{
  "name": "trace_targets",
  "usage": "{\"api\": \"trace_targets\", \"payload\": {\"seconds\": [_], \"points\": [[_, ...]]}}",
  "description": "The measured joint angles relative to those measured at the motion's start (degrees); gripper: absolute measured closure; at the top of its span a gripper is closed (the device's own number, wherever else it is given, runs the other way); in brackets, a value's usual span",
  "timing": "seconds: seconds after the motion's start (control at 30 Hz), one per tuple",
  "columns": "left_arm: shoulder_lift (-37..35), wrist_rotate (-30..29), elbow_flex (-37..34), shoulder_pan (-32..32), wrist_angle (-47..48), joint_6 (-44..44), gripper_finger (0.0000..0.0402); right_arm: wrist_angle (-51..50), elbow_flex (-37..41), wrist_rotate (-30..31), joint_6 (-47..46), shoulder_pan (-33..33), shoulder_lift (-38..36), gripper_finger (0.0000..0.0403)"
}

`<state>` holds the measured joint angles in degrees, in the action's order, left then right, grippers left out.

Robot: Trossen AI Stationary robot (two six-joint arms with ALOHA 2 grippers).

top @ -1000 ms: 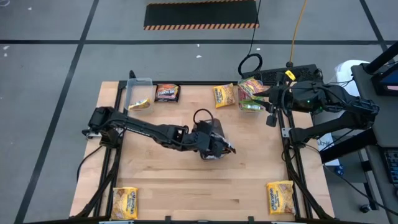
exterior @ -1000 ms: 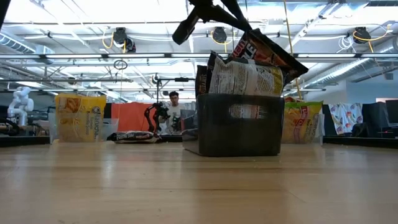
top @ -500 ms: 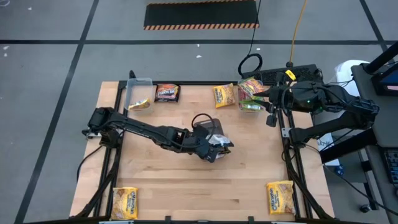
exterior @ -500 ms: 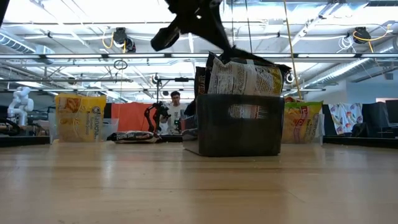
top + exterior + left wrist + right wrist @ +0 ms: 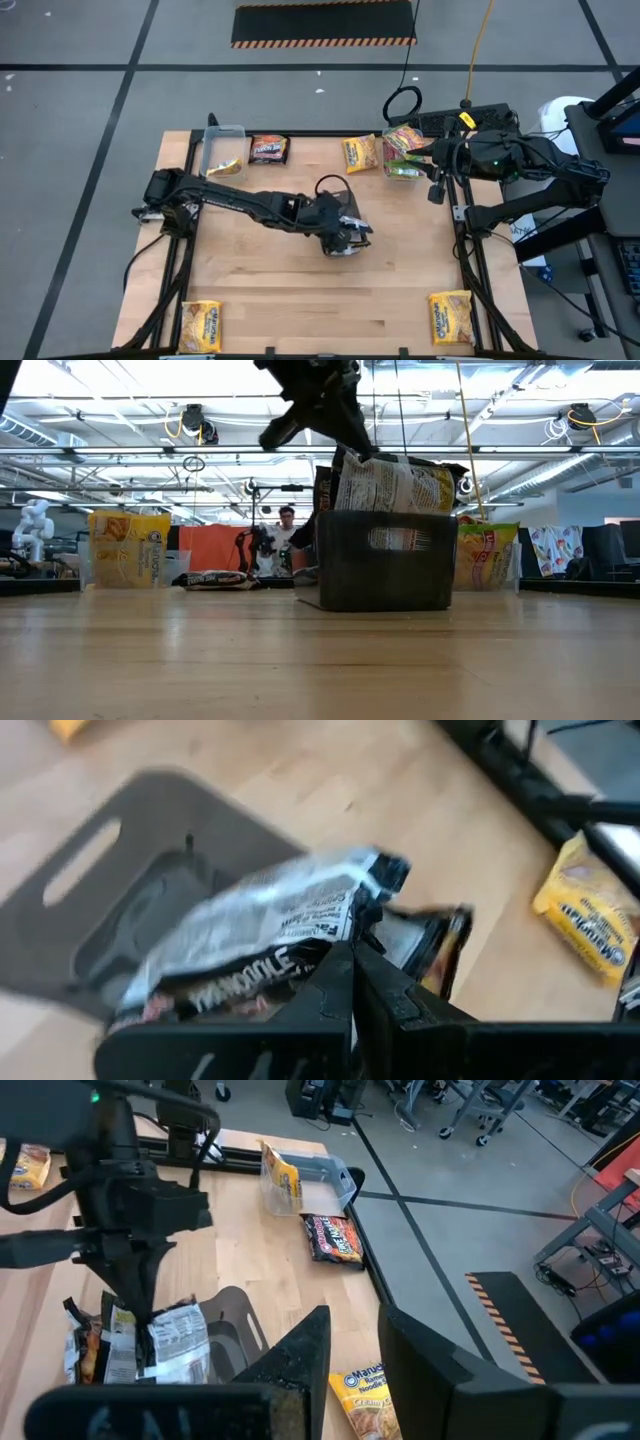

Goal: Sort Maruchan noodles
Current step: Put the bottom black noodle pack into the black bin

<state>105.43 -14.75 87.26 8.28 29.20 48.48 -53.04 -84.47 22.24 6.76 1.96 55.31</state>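
Observation:
A dark grey tray (image 5: 385, 565) stands mid-table, with several Maruchan noodle packets on edge in it. My left gripper (image 5: 368, 450) reaches down onto their tops from the table's left and is shut on a dark packet with a white printed back (image 5: 270, 915). Loose packets lie flat on the table: a brown one (image 5: 268, 149) and a yellow one (image 5: 360, 152) at the far edge, and yellow ones at the near left (image 5: 200, 325) and near right (image 5: 450, 315). My right gripper (image 5: 355, 1380) waits open and holds nothing, high over the far right edge. My left gripper is shut at the packet's end seam (image 5: 372, 910). It slants down from the table's left. Its own fingers (image 5: 335, 985) hide the exact place of contact. The packet lies across the tops of the other packets in the tray (image 5: 235, 1330).
A clear tub (image 5: 222, 150) at the far left holds a yellow packet. Another clear tub (image 5: 403, 160) at the far right holds green-and-pink packets. The bare wood near edge lies between the two yellow corner packets. A person (image 5: 287, 530) sits far behind the table.
My left gripper has sunk a little toward the tray and rolled at the wrist, staying shut. The dark packet stood tilted up above the tray. It has tipped down and now lies across the tops of the packets there.

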Motion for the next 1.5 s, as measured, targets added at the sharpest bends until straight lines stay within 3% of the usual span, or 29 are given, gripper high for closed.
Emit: {"api": "trace_targets", "payload": {"seconds": [0.17, 0.33, 0.57, 0.83, 1.07, 1.5], "points": [[0.0, 3.87, -0.07, -1.67, -5.93, -5.12, 0.0401, 0.0, 0.0, 0.0, 0.09, 0.0, 0.02, 0.0319], [0.0, 6.12, -4.34, -1.97, -12.4, -4.68, 0.0401, -0.07, 0.0, -0.4, -0.7, 0.0, 0.05, 0.0319], [0.08, 7.71, -8.79, -1.85, -14.35, -0.99, 0.0401, -2.35, -0.02, -11.88, -3.56, 0.04, 2.38, 0.0319], [0.09, 8.77, -8.81, -1.89, -17.15, -3.5, 0.0401, -10.34, -0.02, -12.38, -3.61, 0.0, 8.07, 0.0319], [0.09, 8.83, -8.81, -1.89, -17.47, -3.75, 0.0401, -12.35, -0.01, -20.59, -5.81, 0.02, 13.26, 0.0319], [-0.01, 9.7, -8.81, -1.89, -17.47, -3.6, 0.0401, -16.97, 0.0, -29.71, -3.44, 0.04, 22.65, 0.0311]]}}
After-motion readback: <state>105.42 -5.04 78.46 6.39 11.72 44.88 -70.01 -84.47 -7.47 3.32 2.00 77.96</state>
